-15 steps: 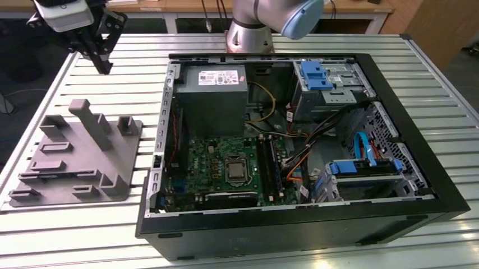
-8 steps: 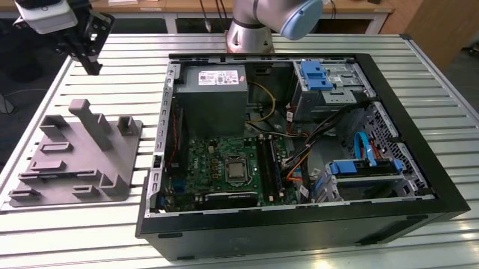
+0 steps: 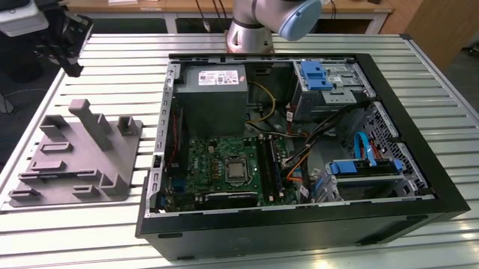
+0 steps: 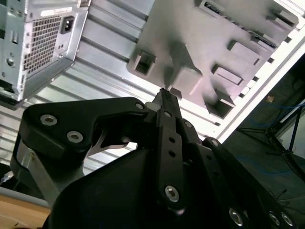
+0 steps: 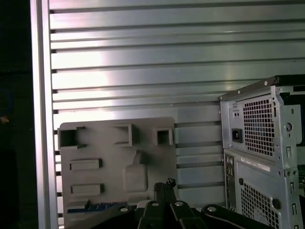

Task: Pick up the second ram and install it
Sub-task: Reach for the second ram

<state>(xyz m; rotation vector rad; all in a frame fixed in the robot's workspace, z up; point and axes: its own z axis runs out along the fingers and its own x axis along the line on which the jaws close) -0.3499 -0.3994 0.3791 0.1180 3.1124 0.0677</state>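
- Over the far corner of the table (image 3: 120, 61), at the exterior view's left, your gripper (image 3: 75, 70) hangs in the air beyond the tray (image 3: 112, 162), touching nothing.
- Your gripper's fingers (image 4: 160, 97) are pressed together at the tips in both wrist views, and they hold nothing.
- In the second wrist view the closed tips of the gripper (image 4: 164, 94) point toward the tray (image 4: 238, 28), apart from it.
- You'll find the ram (image 5: 95, 207) in the first wrist view: a thin blue-green strip lying along the tray (image 5: 114, 157), by the edge opposite the three raised posts (image 5: 124, 134).
- In that same view the gripper (image 5: 164, 183) sits near one end of the ram without reaching it.
- The tray is grey and moulded, and rests on the slatted table (image 5: 143, 57) just beside the case (image 3: 299, 230), on the exterior view's left of it.
- The case lies open side up, with the green motherboard (image 3: 213, 162) showing inside.
- The long black slots (image 3: 274, 162) run along the motherboard's edge at the exterior view's right; you cannot tell from here whether any of them is filled.
- Your arm's base (image 3: 250, 33) stands on the table behind the case.
- Both wrist views catch the vented rear panel of the case (image 5: 259, 143).
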